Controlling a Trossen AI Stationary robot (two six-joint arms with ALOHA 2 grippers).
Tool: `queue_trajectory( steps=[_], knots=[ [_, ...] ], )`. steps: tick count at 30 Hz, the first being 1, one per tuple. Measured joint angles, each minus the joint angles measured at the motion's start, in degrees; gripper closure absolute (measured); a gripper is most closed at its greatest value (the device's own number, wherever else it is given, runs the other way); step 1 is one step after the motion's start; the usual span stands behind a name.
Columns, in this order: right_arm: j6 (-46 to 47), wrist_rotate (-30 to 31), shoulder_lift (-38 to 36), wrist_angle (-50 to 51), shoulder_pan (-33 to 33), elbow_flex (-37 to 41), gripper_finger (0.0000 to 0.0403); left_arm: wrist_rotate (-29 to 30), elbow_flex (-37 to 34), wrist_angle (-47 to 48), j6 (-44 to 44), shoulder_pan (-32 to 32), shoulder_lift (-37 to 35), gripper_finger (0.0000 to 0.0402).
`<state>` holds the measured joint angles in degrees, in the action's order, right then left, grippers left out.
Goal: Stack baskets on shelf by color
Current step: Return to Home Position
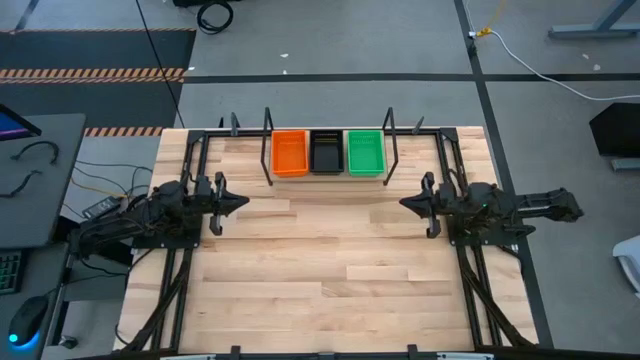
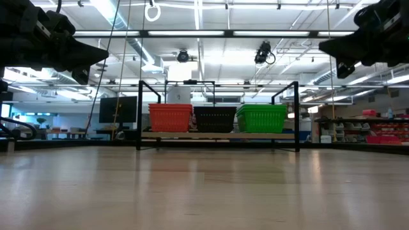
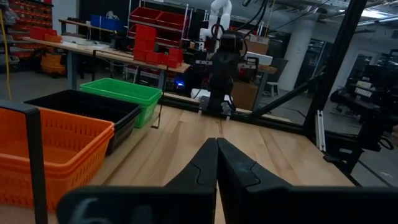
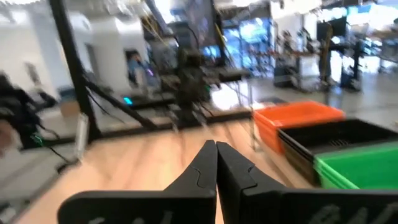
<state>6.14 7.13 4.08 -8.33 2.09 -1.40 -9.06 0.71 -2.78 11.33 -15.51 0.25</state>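
Where the light wooden shelf board in its black wire frame (image 1: 325, 178) stands at the far table edge, perforated plastic basket stacks sit side by side on it: orange (image 1: 290, 153), black (image 1: 325, 152), green (image 1: 365, 152). The left gripper (image 1: 244, 201) and right gripper (image 1: 404, 204), fingers pressed together and empty, hang above the wooden tabletop (image 1: 320, 270), one to each side.

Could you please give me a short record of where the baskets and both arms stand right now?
Shelf: far edge of the table
Orange stack: left end of shelf
Black stack: middle, between the other two
Green stack: right end of shelf
Left gripper: above the table's left side, fingers shut, holding nothing
Right gripper: above the table's right side, fingers shut, holding nothing
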Motion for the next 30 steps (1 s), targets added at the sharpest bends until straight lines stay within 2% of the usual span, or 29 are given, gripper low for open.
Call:
queue_trajectory(
  steps=[2, 5, 10, 16, 20, 30],
  knots=[
    [-0.2, 2.0, -3.4, 7.3, 0.1, -1.0, 0.0401, 0.0, 0.0, 0.0, 0.0, 0.0, 0.0, 0.0395],
    [-0.3, 2.5, -3.7, 10.6, 0.1, -1.3, 0.0401, -0.1, 0.0, 0.0, -0.2, 0.0, 0.0, 0.0395],
    [-0.3, 0.8, -3.6, 6.3, 0.1, 1.0, 0.04, 0.0, 0.0, -0.1, -0.7, 0.0, 0.0, 0.0395],
    [-0.7, 0.0, -2.6, 6.4, 0.1, 1.0, 0.0399, 0.2, -0.1, 0.2, -3.2, 0.4, 0.2, 0.0395],
    [-0.7, 0.0, -2.6, 6.4, 0.1, 1.0, 0.0399, 0.8, -0.1, 0.4, -1.1, 1.9, 0.5, 0.0395],
    [0.7, 0.1, -2.6, 6.3, 0.1, 1.0, 0.0398, 12.3, -0.2, 1.3, -2.5, 10.6, 0.5, 0.0395]
  ],
)
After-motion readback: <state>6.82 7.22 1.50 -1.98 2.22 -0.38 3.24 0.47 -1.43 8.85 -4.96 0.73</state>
